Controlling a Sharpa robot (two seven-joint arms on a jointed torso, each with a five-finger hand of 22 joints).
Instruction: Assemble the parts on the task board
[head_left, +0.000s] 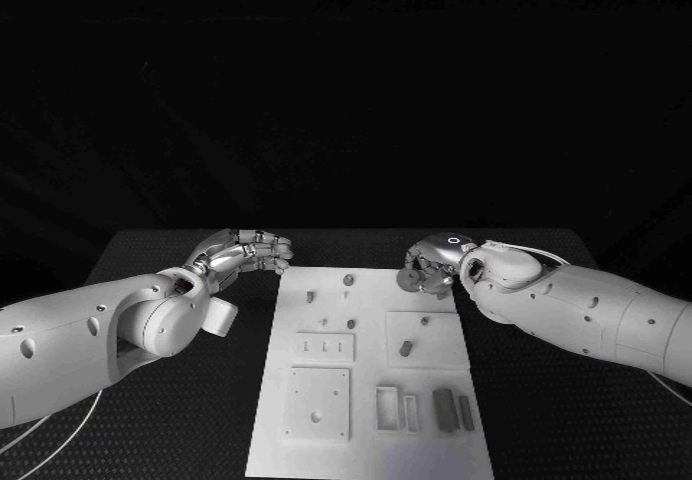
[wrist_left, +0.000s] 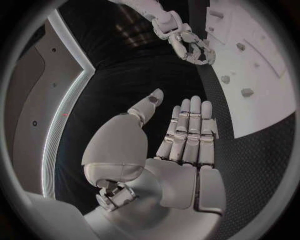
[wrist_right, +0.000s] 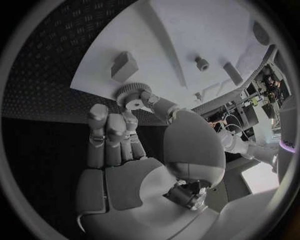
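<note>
White task board (head_left: 369, 440) lies on the black textured table (head_left: 548, 420)

board (head_left: 368, 440): near edge cut off by head view's bottom | right hand (head_left: 430, 268): hides the board's far right corner | gear (wrist_right: 130, 93): partly covered by that hand's fingertips (wrist_right: 137, 103) | pegs (head_left: 349, 279): too small to tell shape
</note>
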